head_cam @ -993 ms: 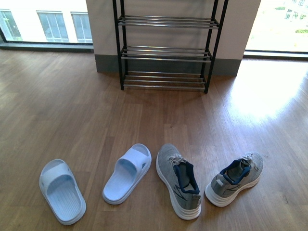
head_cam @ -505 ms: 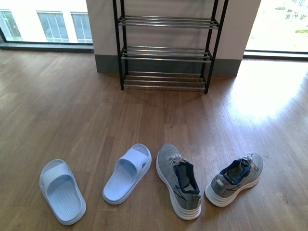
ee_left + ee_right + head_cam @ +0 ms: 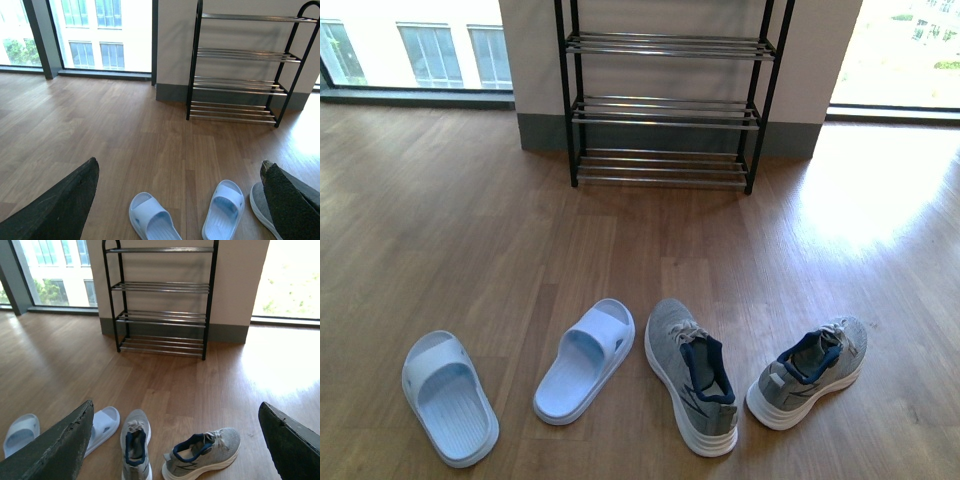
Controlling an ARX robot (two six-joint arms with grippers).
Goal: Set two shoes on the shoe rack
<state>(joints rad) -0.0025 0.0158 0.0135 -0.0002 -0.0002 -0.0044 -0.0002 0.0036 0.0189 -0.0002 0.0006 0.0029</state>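
Note:
Two grey knit sneakers with white soles lie on the wood floor, one [image 3: 688,385] upright, the other [image 3: 810,370] turned aslant to its right. Left of them lie two pale blue slides [image 3: 585,358] [image 3: 448,396]. The black shoe rack [image 3: 665,100] with chrome rods stands against the far wall, its tiers bare. Neither arm shows in the front view. My left gripper [image 3: 180,172] hangs open above the slides [image 3: 223,210] [image 3: 150,220]. High over the sneakers [image 3: 201,452] [image 3: 134,445], my right gripper [image 3: 175,412] is open. The rack [image 3: 161,300] [image 3: 240,65] lies far ahead of both.
Wood floor [image 3: 470,220] stretches between the shoes and the rack. Large windows [image 3: 415,50] flank the white wall section behind the rack, and bright sunlight falls on the floor at the right [image 3: 880,190].

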